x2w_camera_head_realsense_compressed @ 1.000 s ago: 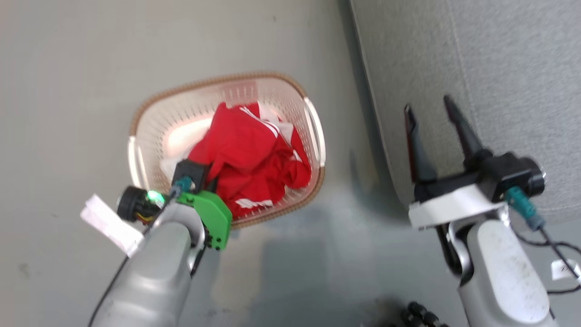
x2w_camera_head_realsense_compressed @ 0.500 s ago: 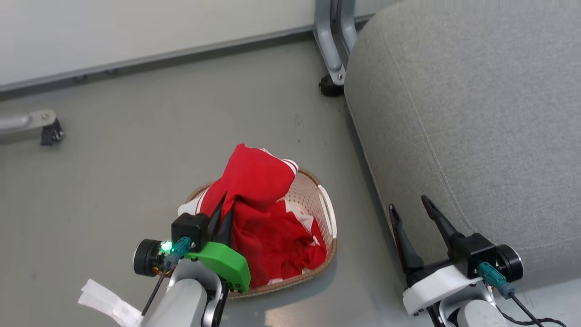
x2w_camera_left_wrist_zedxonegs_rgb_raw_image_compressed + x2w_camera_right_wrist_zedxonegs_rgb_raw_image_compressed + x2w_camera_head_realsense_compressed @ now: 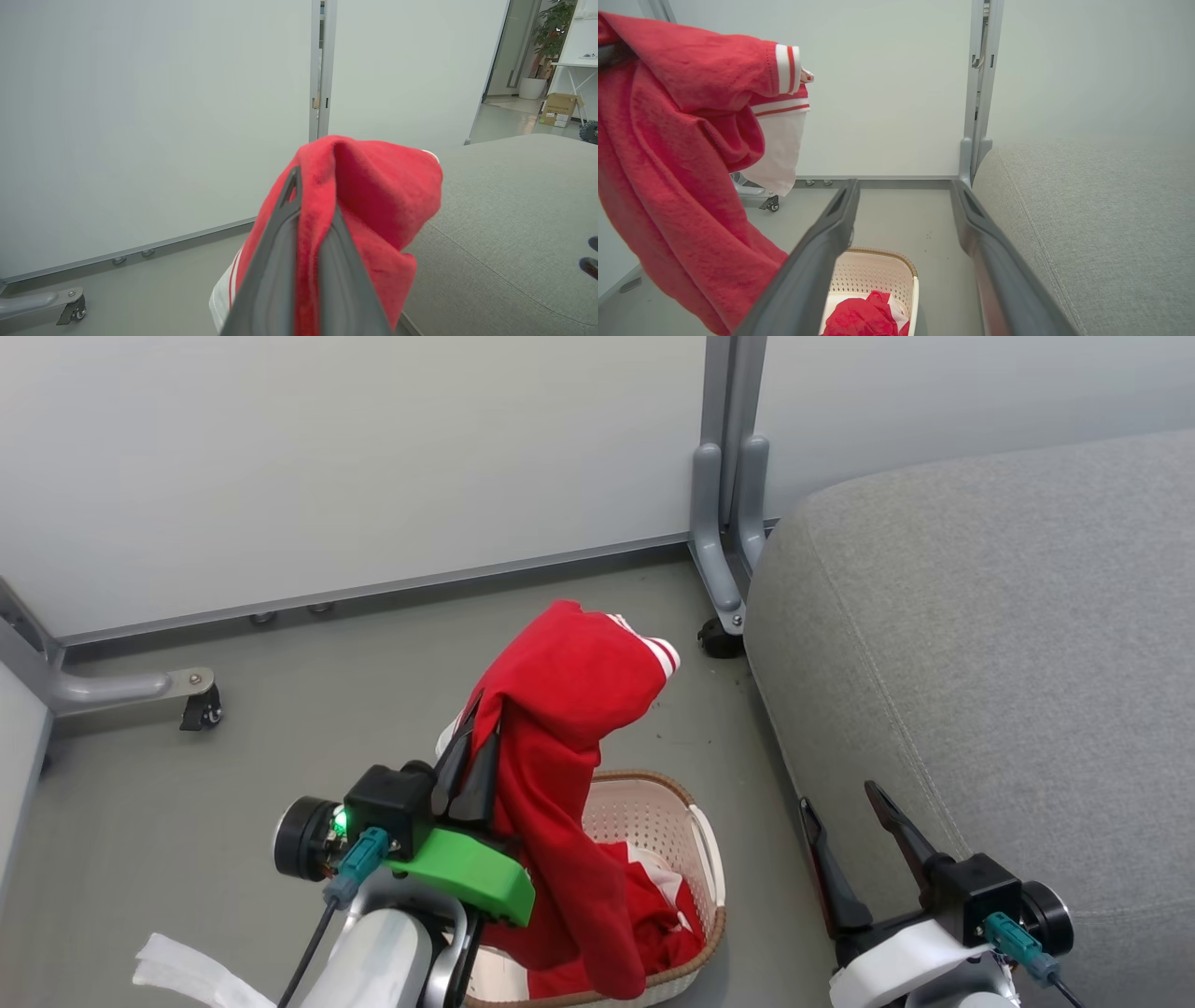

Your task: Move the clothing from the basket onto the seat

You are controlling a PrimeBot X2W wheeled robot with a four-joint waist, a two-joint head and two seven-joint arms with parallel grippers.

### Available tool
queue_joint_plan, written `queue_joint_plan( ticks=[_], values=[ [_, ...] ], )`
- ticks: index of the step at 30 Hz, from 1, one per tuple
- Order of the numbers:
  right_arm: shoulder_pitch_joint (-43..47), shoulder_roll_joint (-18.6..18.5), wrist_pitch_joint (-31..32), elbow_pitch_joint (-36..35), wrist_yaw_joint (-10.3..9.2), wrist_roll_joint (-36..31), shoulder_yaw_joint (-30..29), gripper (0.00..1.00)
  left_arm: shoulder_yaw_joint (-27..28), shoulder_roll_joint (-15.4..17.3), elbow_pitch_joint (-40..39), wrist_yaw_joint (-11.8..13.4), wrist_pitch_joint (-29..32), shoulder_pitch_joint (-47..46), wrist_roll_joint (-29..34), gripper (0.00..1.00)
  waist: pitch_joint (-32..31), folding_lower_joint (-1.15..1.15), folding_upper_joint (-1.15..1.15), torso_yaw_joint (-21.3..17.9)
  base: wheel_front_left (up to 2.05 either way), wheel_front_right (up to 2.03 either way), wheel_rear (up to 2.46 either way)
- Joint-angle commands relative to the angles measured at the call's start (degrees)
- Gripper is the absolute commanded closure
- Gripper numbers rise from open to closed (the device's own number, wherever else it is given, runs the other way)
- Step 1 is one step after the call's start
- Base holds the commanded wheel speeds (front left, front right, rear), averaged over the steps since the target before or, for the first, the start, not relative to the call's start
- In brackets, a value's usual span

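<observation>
Head view: the left pincer [image 3: 485, 728] has its two dark fingers pressed together on a fold of the lifted garment [image 3: 569, 681], a bright red piece pinched near its top. The cloth bunches in a hump just beyond the fingertips and hangs in a long drape to the right of that pincer and below it. The tail of the drape reaches into the basket [image 3: 644, 803], which sits on the grey floor [image 3: 327, 672] below the pincer and to its right. A second garment [image 3: 667, 915], also red with white patches, lies crumpled in the bottom of the basket.

In the left wrist view the left pincer [image 3: 313, 200] shows red fabric squeezed in the narrow slit between its fingers, and the seat [image 3: 504, 210] lies ahead to its right.

The right pincer [image 3: 837, 795] stands spread wide and holds nothing. Its tips are in the open air beside the left side of the seat [image 3: 980, 644]. From the right wrist view, the right pincer [image 3: 904, 186] frames the floor. The basket [image 3: 878, 275] is low between its fingers, the lifted garment [image 3: 677, 154] with its striped white cuff [image 3: 787, 67] hangs to its left, and the seat [image 3: 1087, 224] is to its right.
</observation>
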Motion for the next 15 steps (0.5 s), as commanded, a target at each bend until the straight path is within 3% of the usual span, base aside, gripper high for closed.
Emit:
queue_joint_plan(
  ticks=[1,7,15],
  values=[
    [0.48,-0.20,-0.18,-0.28,-0.02,0.41,-0.01,0.00,-0.08,0.71,-0.97,0.29,0.59,1.20,-0.29,1.00,-0.87,0.01,0.00,1.08,0.00,0.00,0.00],
    [-0.06,-0.19,-0.18,-0.35,-0.02,1.25,3.50,0.00,-0.99,0.48,-4.40,0.11,2.73,1.12,-0.92,1.00,-1.25,0.01,0.00,1.74,0.00,0.00,0.00],
    [-3.24,-1.16,-0.18,0.70,-0.02,4.16,14.98,0.00,-3.95,-0.23,-7.92,-0.49,5.37,-1.31,-0.42,1.00,-1.24,0.01,0.00,2.21,0.00,0.00,0.00]
  ],
)
